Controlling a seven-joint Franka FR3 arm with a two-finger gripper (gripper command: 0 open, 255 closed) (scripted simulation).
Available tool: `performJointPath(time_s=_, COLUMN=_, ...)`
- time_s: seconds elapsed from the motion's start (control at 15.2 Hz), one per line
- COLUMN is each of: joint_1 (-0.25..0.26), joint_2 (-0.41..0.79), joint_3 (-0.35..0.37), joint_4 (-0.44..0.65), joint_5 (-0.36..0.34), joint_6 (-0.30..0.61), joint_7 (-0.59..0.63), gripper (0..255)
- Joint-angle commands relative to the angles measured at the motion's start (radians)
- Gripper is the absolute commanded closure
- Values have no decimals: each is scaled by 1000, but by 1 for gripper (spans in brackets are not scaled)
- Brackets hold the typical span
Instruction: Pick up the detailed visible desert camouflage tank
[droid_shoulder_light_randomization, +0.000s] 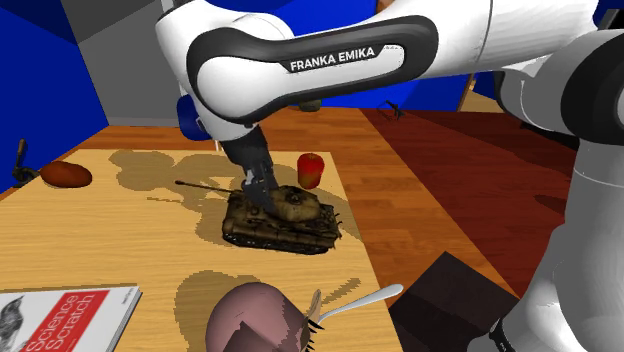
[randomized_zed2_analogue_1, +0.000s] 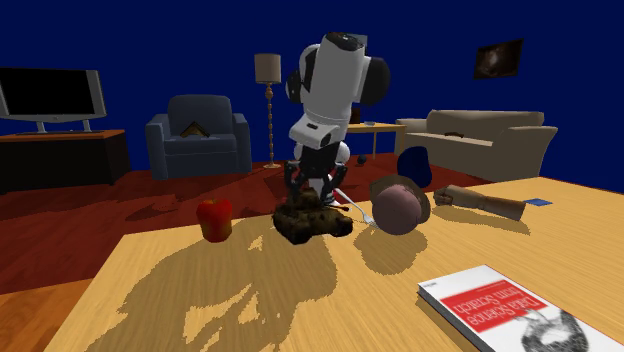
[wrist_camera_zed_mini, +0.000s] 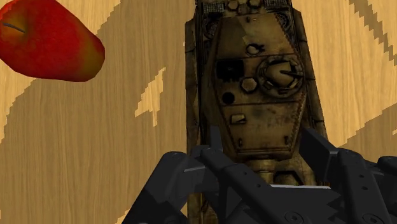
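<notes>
Sand-and-brown camouflage covers the tank (droid_shoulder_light_randomization: 283, 218). It stands upright on its tracks near one edge of the pale wood-grain surface (droid_shoulder_light_randomization: 120, 240), its shadow close under it. Its thin gun barrel points toward the shoulder view's left.

The black hand (droid_shoulder_light_randomization: 262, 190) hangs from the white arm (droid_shoulder_light_randomization: 300, 55) and reaches down onto the tank at the turret. In the wrist view the hand (wrist_camera_zed_mini: 264, 153) sits over one end of the turret, and the hull of the tank (wrist_camera_zed_mini: 254, 83) runs away from it. Whether the hand is clenched on the turret or released around it I cannot tell.

A red apple (droid_shoulder_light_randomization: 312, 170) stands on the far side of the tank in the shoulder view, near it but apart. In the second exterior view the apple (randomized_zed2_analogue_1: 214, 220) is left of the tank (randomized_zed2_analogue_1: 313, 221), and the hand (randomized_zed2_analogue_1: 316, 190) meets the tank from above. The wrist view shows the apple (wrist_camera_zed_mini: 48, 41) off to one side of the hull, not touching it.

Nearer the shoulder camera lies a rounded pinkish-brown object (droid_shoulder_light_randomization: 255, 318) with a silver utensil (droid_shoulder_light_randomization: 358, 298) just beside it. A book (droid_shoulder_light_randomization: 65, 318) with a red-and-white cover lies at the near left of that view. A brown lump (droid_shoulder_light_randomization: 65, 174) rests at the far left edge of the surface. The dark stand (droid_shoulder_light_randomization: 450, 295) shows at the lower right.

Beyond the surface, the second exterior view takes in a blue armchair (randomized_zed2_analogue_1: 198, 135), a floor lamp (randomized_zed2_analogue_1: 267, 90), a television (randomized_zed2_analogue_1: 50, 95) on a low cabinet at the left and a pale sofa (randomized_zed2_analogue_1: 480, 135) at the right, all against blue walls.
</notes>
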Motion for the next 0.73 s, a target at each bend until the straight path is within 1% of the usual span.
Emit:
performJointPath(time_s=0.0, joint_1=2, joint_2=-3, joint_3=1, joint_4=25, joint_5=0, joint_6=-25, joint_7=-5, gripper=255)
performJointPath(time_s=0.53, joint_1=17, joint_2=9, joint_3=2, joint_4=149, joint_5=-6, joint_6=-136, joint_7=-23, gripper=255)
performJointPath(time_s=0.66, joint_1=17, joint_2=9, joint_3=2, joint_4=151, joint_5=-6, joint_6=-138, joint_7=-23, gripper=255)
